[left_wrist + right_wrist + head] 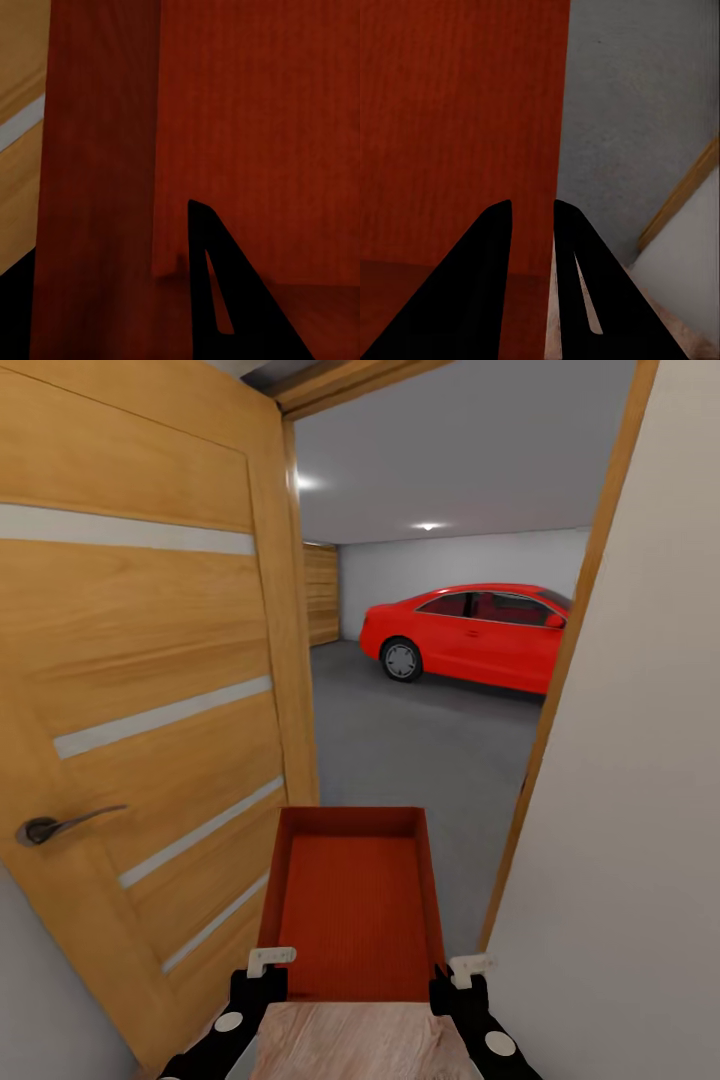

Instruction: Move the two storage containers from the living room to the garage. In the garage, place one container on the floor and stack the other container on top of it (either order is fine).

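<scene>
garage floor (420,750) is dark grey concrete, just the red car (470,635) parked on it further in

The storage container (350,905) is rendered in matt orange-red with a finely ribbed base and plain walls. The door (140,690) is finished in grained honey wood, inlaid with pale matt strips and fitted with a dark metal handle (62,824). The garage floor (420,740) is seen as rough grey concrete. The car (470,632) is finished in glossy red.
</scene>
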Robot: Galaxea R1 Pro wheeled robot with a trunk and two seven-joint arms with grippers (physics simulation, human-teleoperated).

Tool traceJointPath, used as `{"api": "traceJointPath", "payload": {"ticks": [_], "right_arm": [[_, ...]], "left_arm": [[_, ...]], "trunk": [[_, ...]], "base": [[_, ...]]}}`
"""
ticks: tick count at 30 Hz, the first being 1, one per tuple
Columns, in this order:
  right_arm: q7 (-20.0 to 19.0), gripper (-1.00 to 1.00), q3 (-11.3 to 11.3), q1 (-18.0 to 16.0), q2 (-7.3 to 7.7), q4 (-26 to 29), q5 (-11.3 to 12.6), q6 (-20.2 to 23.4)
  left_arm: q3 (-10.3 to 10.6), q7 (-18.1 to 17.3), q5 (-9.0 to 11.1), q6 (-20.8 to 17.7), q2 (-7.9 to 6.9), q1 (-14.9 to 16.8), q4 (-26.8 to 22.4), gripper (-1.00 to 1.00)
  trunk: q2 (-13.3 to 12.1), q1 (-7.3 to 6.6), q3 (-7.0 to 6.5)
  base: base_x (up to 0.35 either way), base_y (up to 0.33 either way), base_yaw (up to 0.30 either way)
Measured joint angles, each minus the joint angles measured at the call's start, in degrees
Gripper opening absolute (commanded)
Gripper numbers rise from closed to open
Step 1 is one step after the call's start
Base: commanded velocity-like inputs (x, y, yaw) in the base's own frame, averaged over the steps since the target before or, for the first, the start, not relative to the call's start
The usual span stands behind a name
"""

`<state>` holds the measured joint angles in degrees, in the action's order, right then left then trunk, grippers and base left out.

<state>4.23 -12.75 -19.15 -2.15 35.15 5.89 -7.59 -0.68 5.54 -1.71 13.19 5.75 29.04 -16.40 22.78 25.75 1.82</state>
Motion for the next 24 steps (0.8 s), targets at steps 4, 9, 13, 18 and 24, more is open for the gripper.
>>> {"api": "traceJointPath", "payload": {"ticks": [4, 9, 13, 18, 24], "right_arm": [[-0.03, -1.00, 0.01, 0.00, 0.03, 0.00, -0.01, -0.01], [0.02, -1.00, -0.02, 0.00, -0.01, -0.01, -0.02, 0.02], [-0.04, -1.00, 0.01, -0.01, 0.02, 0.00, -0.02, 0.02], [-0.03, -1.00, 0.00, -0.02, 0.02, -0.01, -0.02, -0.01], [0.03, -1.00, -0.05, -0.01, -0.02, -0.05, 0.01, -0.02]], "left_arm": [[0.01, 0.03, 0.00, 0.00, 0.03, 0.00, -0.02, -1.00], [-0.01, -0.02, 0.01, 0.00, -0.01, 0.00, 0.01, -1.00], [0.00, 0.03, 0.01, 0.00, 0.02, -0.01, 0.00, -1.00], [0.02, 0.04, 0.01, -0.01, 0.01, -0.01, -0.04, -1.00], [0.00, 0.01, -0.01, -0.03, -0.02, -0.01, -0.03, -1.00]], "trunk": [[0.00, 0.00, 0.00], [0.00, 0.00, 0.00], [0.00, 0.00, 0.00], [0.00, 0.00, 0.00], [0.01, -0.01, 0.00]], "base": [[0.000, 0.000, -0.250], [0.000, 0.000, -0.249], [0.000, 0.000, -0.210], [0.000, 0.007, -0.054], [0.086, 0.153, -0.004]]}}
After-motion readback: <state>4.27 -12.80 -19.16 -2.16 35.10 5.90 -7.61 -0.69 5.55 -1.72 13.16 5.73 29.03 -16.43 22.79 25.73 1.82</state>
